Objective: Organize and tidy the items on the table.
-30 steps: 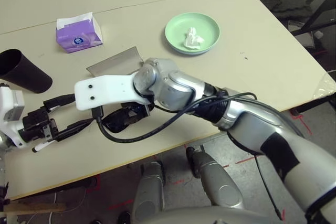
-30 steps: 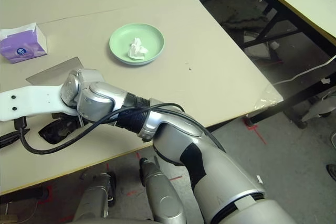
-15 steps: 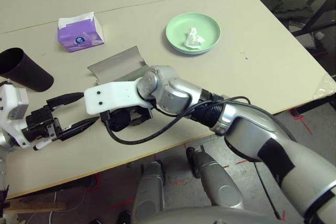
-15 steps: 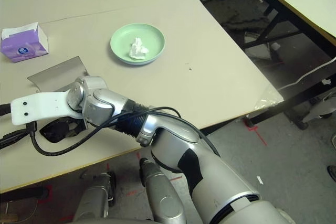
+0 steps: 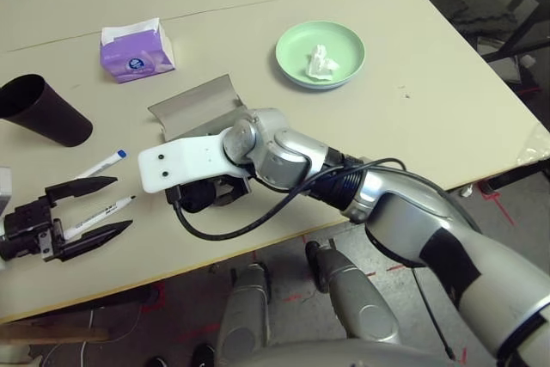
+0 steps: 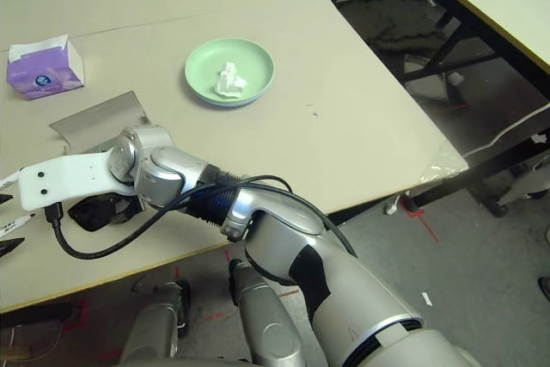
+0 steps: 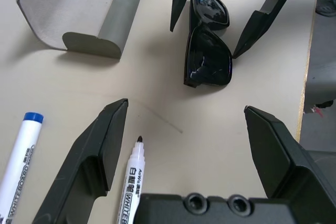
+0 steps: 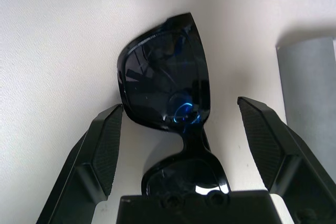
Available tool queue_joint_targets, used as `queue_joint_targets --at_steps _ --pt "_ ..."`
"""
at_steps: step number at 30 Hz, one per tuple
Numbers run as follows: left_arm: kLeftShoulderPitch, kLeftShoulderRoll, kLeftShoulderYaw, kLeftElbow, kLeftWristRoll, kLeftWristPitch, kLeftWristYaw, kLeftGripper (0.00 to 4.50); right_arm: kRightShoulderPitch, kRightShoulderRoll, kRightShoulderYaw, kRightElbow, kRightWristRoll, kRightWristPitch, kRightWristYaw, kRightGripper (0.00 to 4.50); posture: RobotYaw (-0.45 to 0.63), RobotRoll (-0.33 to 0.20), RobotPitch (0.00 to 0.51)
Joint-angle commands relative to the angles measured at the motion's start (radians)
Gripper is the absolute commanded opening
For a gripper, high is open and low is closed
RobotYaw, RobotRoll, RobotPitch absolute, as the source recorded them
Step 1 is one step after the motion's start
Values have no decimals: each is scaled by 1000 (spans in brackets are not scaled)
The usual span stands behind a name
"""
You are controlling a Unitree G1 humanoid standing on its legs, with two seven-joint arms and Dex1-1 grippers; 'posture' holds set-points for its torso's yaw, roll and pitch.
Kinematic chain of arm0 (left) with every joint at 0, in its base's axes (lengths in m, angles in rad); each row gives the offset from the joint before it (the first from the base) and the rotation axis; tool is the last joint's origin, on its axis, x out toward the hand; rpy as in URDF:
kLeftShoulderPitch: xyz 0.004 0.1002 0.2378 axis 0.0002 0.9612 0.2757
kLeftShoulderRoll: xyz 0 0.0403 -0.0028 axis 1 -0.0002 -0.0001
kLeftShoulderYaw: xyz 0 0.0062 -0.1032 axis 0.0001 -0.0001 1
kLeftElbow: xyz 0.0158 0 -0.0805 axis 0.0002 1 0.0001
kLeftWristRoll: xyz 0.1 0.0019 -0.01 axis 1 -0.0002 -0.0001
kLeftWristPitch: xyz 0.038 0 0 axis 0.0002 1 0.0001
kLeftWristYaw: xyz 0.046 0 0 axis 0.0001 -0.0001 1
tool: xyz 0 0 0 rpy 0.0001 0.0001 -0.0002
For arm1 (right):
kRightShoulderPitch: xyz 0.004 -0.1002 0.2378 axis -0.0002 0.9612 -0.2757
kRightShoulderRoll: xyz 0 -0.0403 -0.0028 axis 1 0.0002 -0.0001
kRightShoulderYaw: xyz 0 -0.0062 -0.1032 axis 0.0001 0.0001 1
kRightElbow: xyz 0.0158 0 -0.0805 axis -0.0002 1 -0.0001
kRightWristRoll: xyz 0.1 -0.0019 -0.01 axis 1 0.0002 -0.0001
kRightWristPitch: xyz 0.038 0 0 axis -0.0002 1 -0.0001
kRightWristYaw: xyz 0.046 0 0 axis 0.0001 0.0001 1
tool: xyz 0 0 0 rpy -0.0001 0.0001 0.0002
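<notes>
Black sunglasses (image 8: 168, 82) lie on the table (image 5: 412, 126) near its front edge, just in front of the open grey glasses case (image 5: 198, 105). My right gripper (image 8: 178, 103) is open, one finger on each side of the sunglasses. My left gripper (image 5: 82, 212) is open and empty at the front left. Two white marker pens lie between the grippers, one blue-capped (image 5: 99, 165), one uncapped (image 5: 103, 211). The black cup (image 5: 43, 109) stands upright at far left. The purple tissue box (image 5: 136, 47) stands behind. Crumpled tissue (image 5: 320, 62) rests in the light-green plate (image 5: 344, 36).
The table's front edge runs close below both grippers, and its right edge drops off past the green plate. A black cable (image 5: 258, 217) loops under my right wrist. Black table legs (image 6: 430, 32) and floor show to the right.
My left gripper has drawn back to the left, and both markers now lie bare on the table. My right wrist has lowered slightly over the sunglasses.
</notes>
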Motion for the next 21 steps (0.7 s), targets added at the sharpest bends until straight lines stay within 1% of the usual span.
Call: queue_joint_targets --at_steps 1,4,12,21 --pt "22 -21 0 -36 0 18 19 4500 6 42 -2 -11 -13 -15 13 4431 -44 0 259" --pt "27 -32 -3 -56 -3 29 31 4500 7 39 -1 -18 -18 -14 19 4431 -48 0 259" --pt "33 -54 -12 -89 0 44 43 4500 -5 -8 0 -29 -46 -16 61 4431 -65 0 255" --pt "15 -62 -38 -121 1 69 73 4500 -12 -3 -20 -17 -64 -17 72 4431 -72 0 249"
